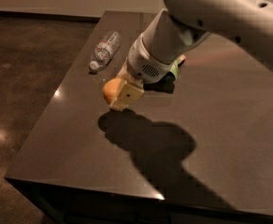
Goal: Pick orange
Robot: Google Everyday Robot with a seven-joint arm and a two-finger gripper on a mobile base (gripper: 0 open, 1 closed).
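Dark table (230, 125): bottle (104, 50) lying, green bag (176, 68); hand (117, 94) holds orange (107, 88) above.

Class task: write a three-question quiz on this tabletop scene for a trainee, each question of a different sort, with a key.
1. True or false: the clear bottle stands upright on the table.
2. Multiple choice: the gripper, over the table's left part, is shut on A) the bottle, B) the orange, C) nothing.
3. Fill in: partly hidden behind the arm lies a ____ bag.
Key: 1 false, it lies on its side; 2 B; 3 green.
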